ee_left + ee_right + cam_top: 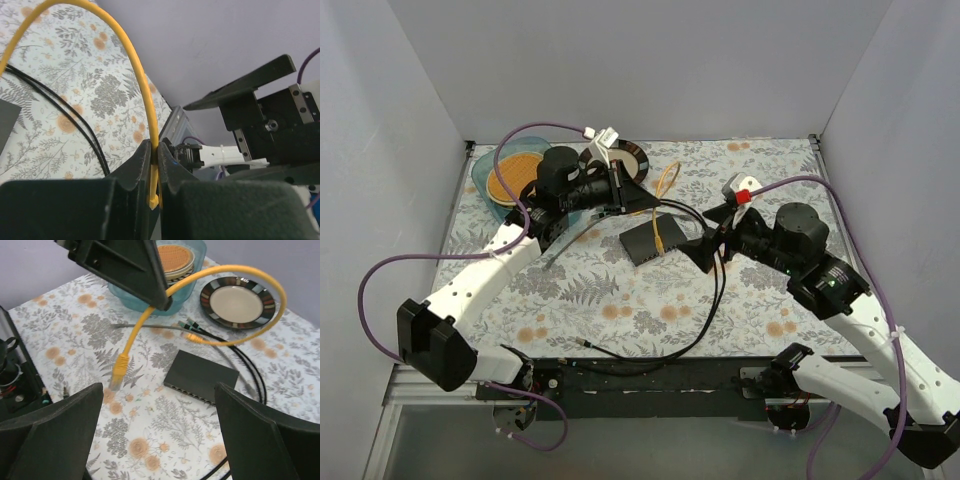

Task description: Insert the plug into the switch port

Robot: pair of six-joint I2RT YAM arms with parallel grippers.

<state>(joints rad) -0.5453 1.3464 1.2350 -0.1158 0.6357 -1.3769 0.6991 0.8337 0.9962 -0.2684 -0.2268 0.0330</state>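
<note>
My left gripper (155, 152) is shut on the thin yellow cable (142, 90), a short way back from its end. In the right wrist view the cable hangs down from the left gripper's fingers (131, 267) and ends in the plug (118, 374), its clear tip well above the floral cloth. The dark grey switch (202, 374) lies flat to the plug's right, with its row of ports (192, 392) along the near edge. My right gripper (160, 432) stands open, nothing between its fingers, near the switch (653, 240). From above, the left gripper (650, 203) sits over the switch's far edge.
A striped plate (237, 300) and a blue bowl (192, 252) holding an orange dish stand at the back. Two black cables (250, 370) run past the switch's right side. The yellow cable's other end (195, 338) lies behind the switch. A grey cable (145, 327) lies nearby.
</note>
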